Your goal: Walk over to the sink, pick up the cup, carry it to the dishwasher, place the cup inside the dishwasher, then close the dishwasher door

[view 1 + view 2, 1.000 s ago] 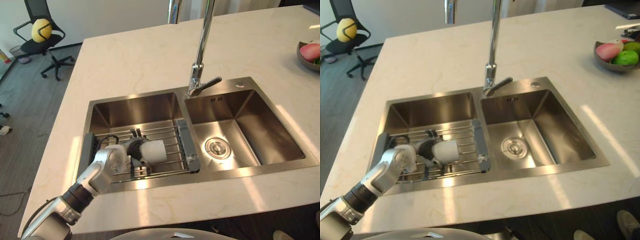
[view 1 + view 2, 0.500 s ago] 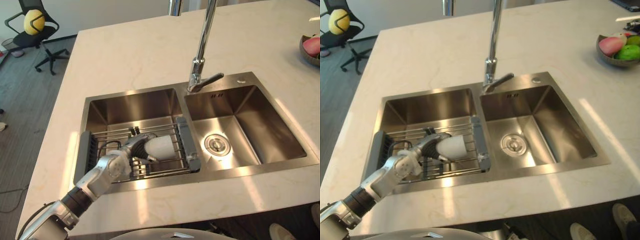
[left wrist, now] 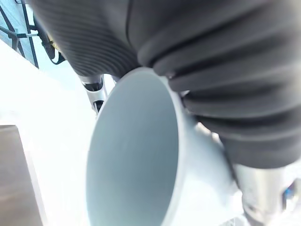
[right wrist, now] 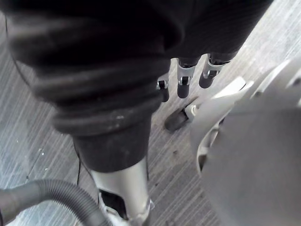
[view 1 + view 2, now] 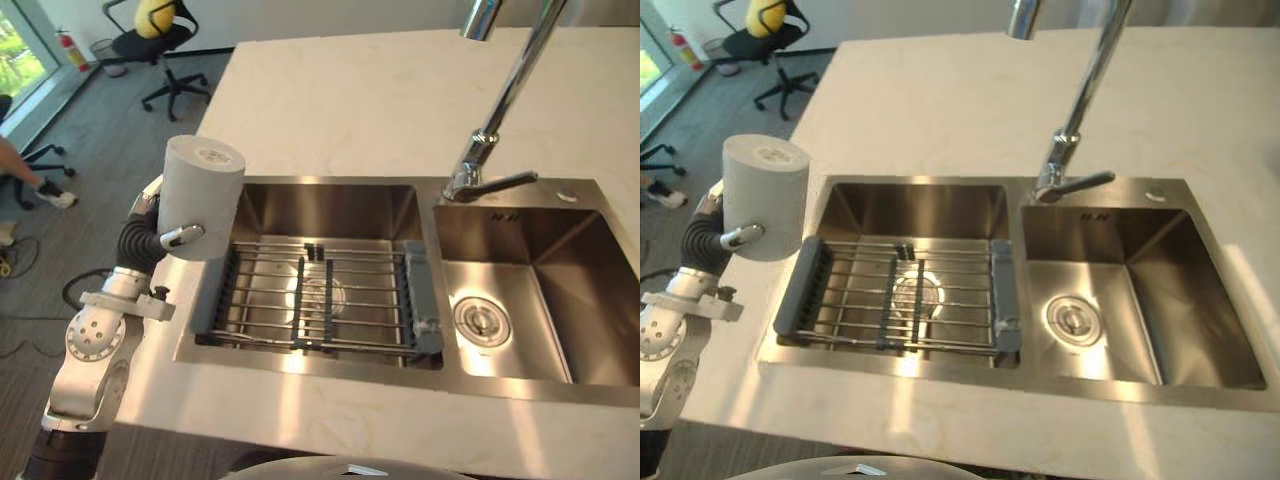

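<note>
A pale grey cup (image 5: 200,195) is held base-up above the counter's left edge, beside the left basin (image 5: 330,205). My left hand (image 5: 140,240) is shut on it, thumb across its lower side. The left wrist view looks into the cup's open mouth (image 3: 136,155) just past the hand's ribbed cover. The wire rack (image 5: 320,295) in the left basin has nothing on it. My right hand (image 4: 183,80) hangs over the grey floor with its fingers straight and nothing in it.
A tall chrome faucet (image 5: 490,130) rises between the basins; the right basin (image 5: 540,300) has a round drain. The pale stone counter (image 5: 350,90) surrounds the sink. An office chair (image 5: 160,30) and a person's leg (image 5: 20,170) are on the floor to the left.
The cup has come up out of the sink rack and left, over the counter's edge, still in my left hand. The camera has swung left.
</note>
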Available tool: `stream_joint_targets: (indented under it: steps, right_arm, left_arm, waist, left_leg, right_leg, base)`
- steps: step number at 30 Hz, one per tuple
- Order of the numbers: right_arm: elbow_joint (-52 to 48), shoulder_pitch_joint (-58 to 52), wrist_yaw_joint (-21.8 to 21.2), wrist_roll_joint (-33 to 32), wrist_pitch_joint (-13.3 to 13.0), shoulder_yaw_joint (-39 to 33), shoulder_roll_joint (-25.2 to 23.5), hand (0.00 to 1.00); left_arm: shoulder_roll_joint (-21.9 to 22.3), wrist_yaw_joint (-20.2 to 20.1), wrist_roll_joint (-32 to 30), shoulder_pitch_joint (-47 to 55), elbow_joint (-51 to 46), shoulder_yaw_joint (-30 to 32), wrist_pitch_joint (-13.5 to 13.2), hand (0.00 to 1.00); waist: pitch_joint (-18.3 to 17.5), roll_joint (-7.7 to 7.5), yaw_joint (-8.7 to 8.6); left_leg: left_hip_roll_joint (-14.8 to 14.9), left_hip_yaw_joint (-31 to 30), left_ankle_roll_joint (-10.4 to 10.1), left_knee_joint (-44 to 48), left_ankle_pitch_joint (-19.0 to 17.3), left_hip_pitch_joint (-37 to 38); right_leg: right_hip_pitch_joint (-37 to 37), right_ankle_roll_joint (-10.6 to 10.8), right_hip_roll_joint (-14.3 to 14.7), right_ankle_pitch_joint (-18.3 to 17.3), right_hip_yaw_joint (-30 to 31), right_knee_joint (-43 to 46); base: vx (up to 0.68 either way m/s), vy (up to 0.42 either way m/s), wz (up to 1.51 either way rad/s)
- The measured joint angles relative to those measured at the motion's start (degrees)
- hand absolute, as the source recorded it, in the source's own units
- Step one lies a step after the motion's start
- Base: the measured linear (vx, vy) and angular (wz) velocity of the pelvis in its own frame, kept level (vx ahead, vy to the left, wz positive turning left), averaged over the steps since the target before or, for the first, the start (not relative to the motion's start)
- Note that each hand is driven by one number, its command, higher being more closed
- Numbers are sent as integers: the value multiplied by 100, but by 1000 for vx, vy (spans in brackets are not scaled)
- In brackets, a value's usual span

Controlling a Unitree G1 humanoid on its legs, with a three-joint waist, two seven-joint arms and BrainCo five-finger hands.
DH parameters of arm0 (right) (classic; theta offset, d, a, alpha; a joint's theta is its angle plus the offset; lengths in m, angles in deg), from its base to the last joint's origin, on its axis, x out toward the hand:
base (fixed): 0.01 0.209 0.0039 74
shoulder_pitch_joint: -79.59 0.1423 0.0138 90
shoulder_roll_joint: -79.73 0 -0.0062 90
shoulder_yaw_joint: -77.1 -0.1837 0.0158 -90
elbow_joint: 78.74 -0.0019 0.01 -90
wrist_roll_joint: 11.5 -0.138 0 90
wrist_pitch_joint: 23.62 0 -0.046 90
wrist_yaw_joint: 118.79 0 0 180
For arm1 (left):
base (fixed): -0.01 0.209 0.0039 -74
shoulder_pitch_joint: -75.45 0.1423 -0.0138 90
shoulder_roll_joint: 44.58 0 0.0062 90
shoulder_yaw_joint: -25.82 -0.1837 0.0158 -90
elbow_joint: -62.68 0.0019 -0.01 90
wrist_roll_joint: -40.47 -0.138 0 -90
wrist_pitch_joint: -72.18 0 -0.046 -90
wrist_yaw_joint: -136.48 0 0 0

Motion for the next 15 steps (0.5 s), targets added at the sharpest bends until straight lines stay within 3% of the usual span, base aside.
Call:
stream_joint_targets:
  steps: [3,7,9,11,15]
  right_arm:
    - [4,14,0,8,22,-2,-70,0]
    - [25,-121,-2,239,19,-233,-230,0]
    - [20,-182,0,372,20,-279,-242,0]
    - [26,-320,2,467,21,-400,-262,0]
    - [21,-300,-3,802,16,-616,-217,0]
  left_arm:
    - [284,-69,525,155,1,241,1,100]
    - [466,-205,1192,263,32,660,1,100]
    - [597,-302,1451,269,73,809,-9,100]
    - [773,-427,1744,291,236,1050,-23,100]
    - [1009,-526,1977,328,566,1548,-13,100]
  waist:
    - [-124,-41,123]
    - [-268,-264,187]
    - [-365,-180,251]
    - [-436,-315,207]
    - [-392,-367,258]
  left_leg:
    - [-10,-118,20,-77,-12,-57]
    - [-37,-117,135,-66,-74,-166]
    - [64,-106,207,-107,-32,-198]
    - [57,-123,164,-95,-8,-145]
    - [20,12,87,-66,20,-174]
  right_leg:
    - [-60,-28,-39,12,-84,-2]
    - [-105,0,-76,47,-137,-4]
    - [-124,-21,-44,-53,-146,57]
    - [-131,-53,-57,-161,-140,424]
    - [-523,-85,-90,-341,67,990]
  base:
    - [-137,-22,15]
    - [-180,-30,0]
    - [-38,-9,-5]
    - [11,-34,0]
    - [-42,-29,-20]
